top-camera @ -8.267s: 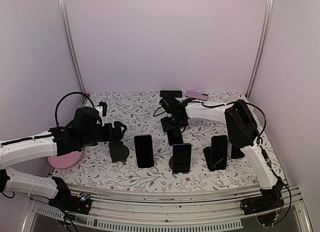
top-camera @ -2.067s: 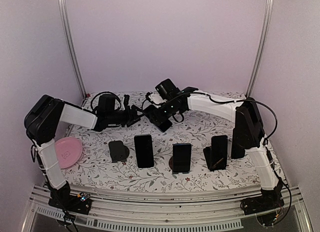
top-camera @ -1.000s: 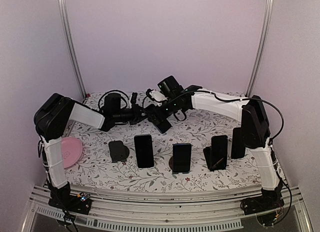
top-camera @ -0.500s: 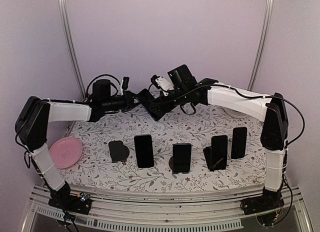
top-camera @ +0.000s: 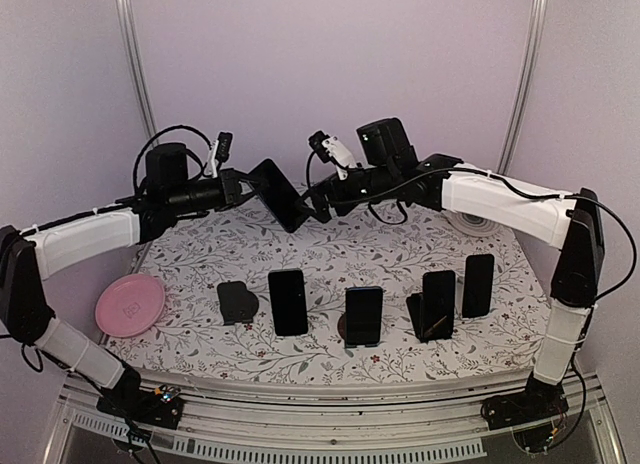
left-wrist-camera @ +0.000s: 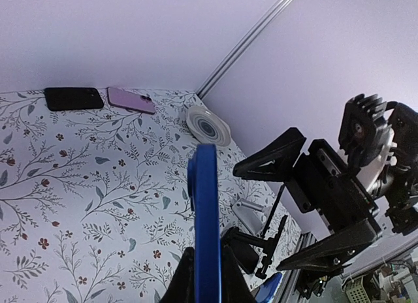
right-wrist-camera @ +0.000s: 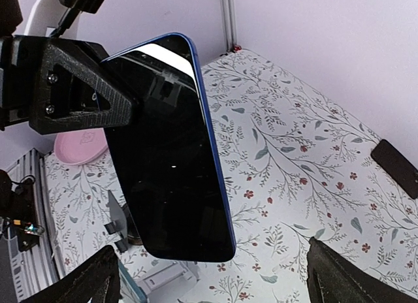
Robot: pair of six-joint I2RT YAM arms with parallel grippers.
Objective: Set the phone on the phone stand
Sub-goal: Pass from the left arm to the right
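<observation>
left hand (left-wrist-camera: 204,287) clamps a blue phone (left-wrist-camera: 204,218) edge-on above floral table (left-wrist-camera: 78,185).

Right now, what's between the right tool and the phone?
Nothing: right wrist view shows a bare gap from right tool to phone, held by the left tool.

Blue-edged phone (top-camera: 278,195) hangs tilted, well apart from black stand (top-camera: 238,302).

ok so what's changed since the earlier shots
Both arms rose from low over the table to meet high above its middle. The blue phone, earlier down low at the right gripper, is now clamped in the left gripper and held up in the air. The right gripper stands open just beside it. The front row of phones, the empty stand and the pink plate have not moved.
</observation>
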